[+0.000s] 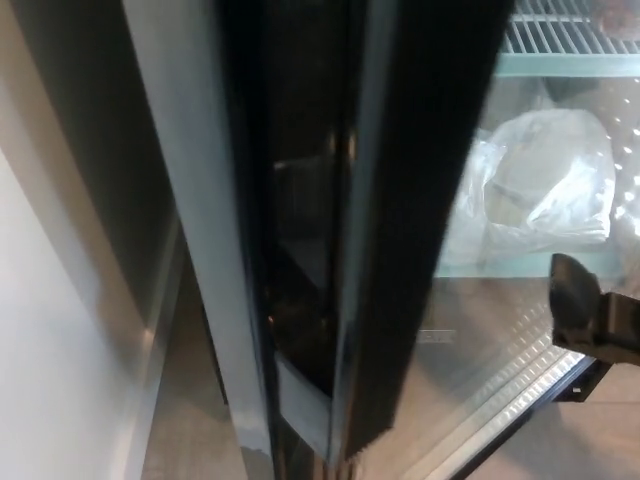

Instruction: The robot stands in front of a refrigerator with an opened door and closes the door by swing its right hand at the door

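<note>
Refrigerator door (420, 200) fills the middle of the head view: one tall leaf with a broad, glossy black frame running from top centre down to the lower middle, and a clear glass pane to its right. The frame's surface is smooth and reflective; its left edge stands close against a dark inner cavity and a pale grey, matte upright edge (190, 230) of the door itself. Through the glass one crumpled, translucent white plastic bag (545, 190) lies on a pale shelf, and one white wire rack (570, 35) with thin parallel bars shows above it. A ribbed strip shows lower right. Right hand (590, 315) enters at the right edge, one black, blocky, hard-shelled part set close before the glass; whether it touches the pane cannot be told, nor how its fingers stand. Left hand does not show. A plain off-white wall (50, 350) occupies the left. No legible writing is visible.
</note>
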You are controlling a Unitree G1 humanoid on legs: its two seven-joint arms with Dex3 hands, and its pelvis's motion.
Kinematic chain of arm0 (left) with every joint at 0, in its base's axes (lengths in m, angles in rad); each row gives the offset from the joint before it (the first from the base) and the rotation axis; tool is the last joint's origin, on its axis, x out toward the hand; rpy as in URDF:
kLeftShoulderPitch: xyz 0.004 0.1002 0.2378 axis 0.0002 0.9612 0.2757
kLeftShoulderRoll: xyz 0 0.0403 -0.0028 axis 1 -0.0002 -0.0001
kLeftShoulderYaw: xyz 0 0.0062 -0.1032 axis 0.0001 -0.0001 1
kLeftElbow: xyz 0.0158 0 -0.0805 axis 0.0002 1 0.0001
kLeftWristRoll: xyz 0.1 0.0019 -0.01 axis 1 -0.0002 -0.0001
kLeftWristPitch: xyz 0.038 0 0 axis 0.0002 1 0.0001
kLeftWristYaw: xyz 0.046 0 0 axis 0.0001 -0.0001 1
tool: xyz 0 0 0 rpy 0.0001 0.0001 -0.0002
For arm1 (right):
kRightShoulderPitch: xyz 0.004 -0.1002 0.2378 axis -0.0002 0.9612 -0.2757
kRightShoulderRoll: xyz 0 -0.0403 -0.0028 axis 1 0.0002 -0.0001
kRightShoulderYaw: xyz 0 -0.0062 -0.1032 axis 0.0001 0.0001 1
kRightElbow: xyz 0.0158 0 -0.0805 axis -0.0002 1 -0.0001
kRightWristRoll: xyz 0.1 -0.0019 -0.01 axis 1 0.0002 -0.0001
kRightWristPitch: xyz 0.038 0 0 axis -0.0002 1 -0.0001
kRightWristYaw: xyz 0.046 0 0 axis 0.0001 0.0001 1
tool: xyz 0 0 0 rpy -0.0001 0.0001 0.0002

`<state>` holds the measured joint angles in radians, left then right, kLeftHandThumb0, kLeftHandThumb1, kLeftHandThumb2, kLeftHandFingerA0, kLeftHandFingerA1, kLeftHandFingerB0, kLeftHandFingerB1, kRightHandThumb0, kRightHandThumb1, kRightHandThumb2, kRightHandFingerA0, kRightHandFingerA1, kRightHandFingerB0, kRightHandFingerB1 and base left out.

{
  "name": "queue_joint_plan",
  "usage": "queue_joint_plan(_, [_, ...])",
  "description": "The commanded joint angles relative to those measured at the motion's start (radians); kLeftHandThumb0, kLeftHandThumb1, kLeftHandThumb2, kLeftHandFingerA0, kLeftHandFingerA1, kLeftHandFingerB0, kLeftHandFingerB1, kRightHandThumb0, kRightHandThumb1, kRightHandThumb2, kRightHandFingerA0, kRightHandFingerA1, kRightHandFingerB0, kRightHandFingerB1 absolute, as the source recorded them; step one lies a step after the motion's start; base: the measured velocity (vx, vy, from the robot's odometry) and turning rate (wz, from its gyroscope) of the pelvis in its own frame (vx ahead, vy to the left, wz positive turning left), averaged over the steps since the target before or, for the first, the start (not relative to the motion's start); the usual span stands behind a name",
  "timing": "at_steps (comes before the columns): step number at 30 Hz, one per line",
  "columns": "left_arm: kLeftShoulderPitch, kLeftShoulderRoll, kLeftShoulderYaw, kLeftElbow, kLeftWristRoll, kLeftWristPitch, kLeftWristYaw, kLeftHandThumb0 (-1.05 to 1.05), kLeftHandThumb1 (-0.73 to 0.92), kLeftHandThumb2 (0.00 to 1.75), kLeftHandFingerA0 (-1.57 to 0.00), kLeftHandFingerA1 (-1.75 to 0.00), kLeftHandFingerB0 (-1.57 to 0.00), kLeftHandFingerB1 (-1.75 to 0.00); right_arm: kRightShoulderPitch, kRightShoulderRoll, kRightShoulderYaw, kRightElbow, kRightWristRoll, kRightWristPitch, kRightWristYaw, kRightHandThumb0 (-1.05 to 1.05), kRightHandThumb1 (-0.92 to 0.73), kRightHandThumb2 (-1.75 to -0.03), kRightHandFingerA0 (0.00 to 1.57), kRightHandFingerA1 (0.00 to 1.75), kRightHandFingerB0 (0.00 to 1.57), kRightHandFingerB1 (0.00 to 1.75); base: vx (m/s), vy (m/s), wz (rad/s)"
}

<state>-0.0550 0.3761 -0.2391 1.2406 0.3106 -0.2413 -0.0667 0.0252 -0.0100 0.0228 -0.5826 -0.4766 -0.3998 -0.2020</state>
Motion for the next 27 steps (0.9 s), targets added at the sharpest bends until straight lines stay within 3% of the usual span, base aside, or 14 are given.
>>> queue_joint_plan(1, [-0.024, 0.014, -0.015, 0.03, 0.024, 0.031, -0.031, -0.51, 0.6, 0.93, -0.37, -0.54, -0.25, -0.46, -0.344, -0.127, 0.179, 0.173, -0.539, 0.007, 0.093, -0.73, -0.68, -1.05, 0.01, 0.2, 0.01, 0.23, 0.0, 0.0, 0.0])
queue_joint_plan(4, [-0.027, 0.013, -0.024, 0.03, 0.032, 0.029, -0.029, -0.5, 0.6, 0.95, -0.38, -0.55, -0.25, -0.47, -0.442, -0.158, 0.227, 0.358, -0.557, 0.096, 0.163, -0.85, -0.71, -0.95, 0.04, 0.12, 0.05, 0.18, 0.0, 0.0, 0.0])
queue_joint_plan(5, [-0.029, 0.013, -0.027, 0.029, 0.033, 0.028, -0.032, -0.51, 0.61, 0.95, -0.38, -0.54, -0.25, -0.47, -0.5, -0.177, 0.256, 0.486, -0.573, 0.142, 0.188, -0.78, -0.72, -1.06, 0.0, 0.16, 0.05, 0.22, 0.0, 0.0, 0.0])
queue_joint_plan(6, [-0.03, 0.014, -0.029, 0.028, 0.034, 0.028, -0.033, -0.51, 0.61, 0.95, -0.38, -0.54, -0.25, -0.47, -0.538, -0.19, 0.275, 0.571, -0.584, 0.171, 0.2, -0.78, -0.72, -1.06, 0.0, 0.16, 0.05, 0.22, 0.0, 0.0, 0.0])
queue_joint_plan(7, [-0.032, 0.014, -0.029, 0.028, 0.034, 0.026, -0.036, -0.52, 0.62, 0.94, -0.37, -0.53, -0.25, -0.46, -0.566, -0.201, 0.289, 0.642, -0.59, 0.192, 0.204, -0.75, -0.7, -0.88, 0.02, 0.14, 0.02, 0.2, 0.0, 0.0, 0.0])
queue_joint_plan(8, [-0.033, 0.015, -0.032, 0.027, 0.034, 0.025, -0.04, -0.52, 0.62, 0.94, -0.37, -0.53, -0.25, -0.46, -0.612, -0.22, 0.315, 0.766, -0.611, 0.234, 0.205, -0.77, -0.75, -1.08, 0.0, 0.18, 0.08, 0.23, 0.0, 0.0, 0.0])
queue_joint_plan(11, [-0.031, 0.014, -0.032, 0.024, 0.031, 0.027, -0.041, -0.52, 0.62, 0.93, -0.37, -0.52, -0.26, -0.46, -0.696, -0.253, 0.364, 1.025, -0.621, 0.323, 0.235, -0.81, -0.79, -1.11, 0.0, 0.17, 0.04, 0.2, 0.0, 0.0, 0.0])
queue_joint_plan(17, [-0.058, 0.018, -0.029, 0.02, 0.024, 0.029, -0.061, -0.53, 0.63, 0.91, -0.33, -0.5, -0.26, -0.45, -0.715, -0.302, 0.374, 1.185, -0.558, 0.385, 0.272, -0.91, -0.82, -1.12, 0.07, 0.13, 0.08, 0.16, 0.0, 0.0, 0.0])
queue_joint_plan(27, [-0.077, 0.015, -0.027, 0.029, 0.021, 0.029, -0.062, -0.49, 0.61, 0.93, -0.36, -0.52, -0.24, -0.45, -0.672, -0.378, 0.39, 1.12, -0.496, 0.326, 0.226, -0.81, -0.73, -1.04, 0.04, 0.22, 0.1, 0.28, 0.0, 0.0, 0.01])
